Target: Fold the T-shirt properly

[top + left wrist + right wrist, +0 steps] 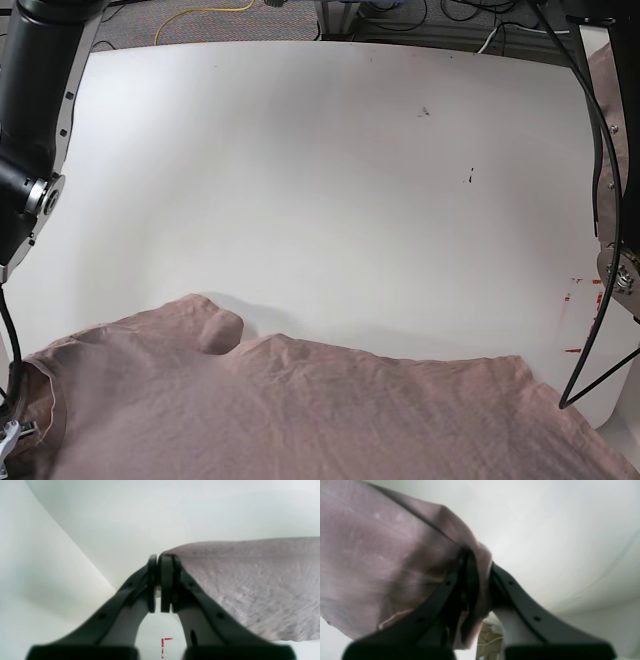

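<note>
Fabric is being held at two points, so the step in hand reads as a lift or carry within the fold. In the left wrist view the left gripper (158,562) is pinched fully closed, with the edge of the T-shirt (250,580) running off its right finger; the cloth is touching that finger at the tip, and it looks caught there, though the exact bite is hidden. In the right wrist view the right gripper (480,580) is closed down on a bunched fold of the T-shirt (382,567), with cloth visibly wedged between the jaws and draping away to the left. In the base view the T-shirt (300,410) is occupying the near edge of the white table (320,180), with wrinkled cloth spreading across the bottom of the frame and a small hump rising left of centre; neither gripper is showing there, only the arm links at both sides. The far part of the table is carrying a few small dark specks (424,111) and red marks (574,290) near the right edge. Judged from this, the fold is far from finished. The next move is calling for both arms travelling together, keeping the held edge taut and level, so the cloth lays flat rather than bunching.
</note>
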Tool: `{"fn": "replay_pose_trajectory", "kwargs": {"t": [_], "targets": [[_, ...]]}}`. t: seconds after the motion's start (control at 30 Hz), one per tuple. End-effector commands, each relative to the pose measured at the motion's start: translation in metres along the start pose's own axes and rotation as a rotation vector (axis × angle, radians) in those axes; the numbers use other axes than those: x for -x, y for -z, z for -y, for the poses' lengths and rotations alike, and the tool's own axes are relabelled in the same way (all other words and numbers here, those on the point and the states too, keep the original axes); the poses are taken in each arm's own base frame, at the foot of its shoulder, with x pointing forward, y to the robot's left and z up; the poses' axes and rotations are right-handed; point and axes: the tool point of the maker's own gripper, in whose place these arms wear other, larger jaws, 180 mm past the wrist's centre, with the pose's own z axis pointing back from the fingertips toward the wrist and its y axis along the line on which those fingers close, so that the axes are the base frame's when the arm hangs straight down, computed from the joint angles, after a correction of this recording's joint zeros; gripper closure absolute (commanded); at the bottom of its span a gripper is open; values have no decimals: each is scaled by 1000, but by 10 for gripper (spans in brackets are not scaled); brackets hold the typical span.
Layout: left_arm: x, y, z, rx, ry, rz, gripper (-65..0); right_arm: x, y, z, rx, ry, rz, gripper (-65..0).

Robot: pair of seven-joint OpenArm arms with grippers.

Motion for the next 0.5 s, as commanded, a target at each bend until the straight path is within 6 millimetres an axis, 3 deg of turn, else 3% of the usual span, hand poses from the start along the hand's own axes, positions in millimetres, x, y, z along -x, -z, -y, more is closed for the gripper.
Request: {"fn": "replay_pose_trajectory", "kwargs": {"t": [0.0, 0.47], "targets": [[-23, -9, -8, -18, 4, 67, -1, -21, -10, 16, 45, -16, 50, -33], [-13, -4, -4, -7, 7, 42, -3, -25, -10, 13, 42, -32, 53, -33]]}}
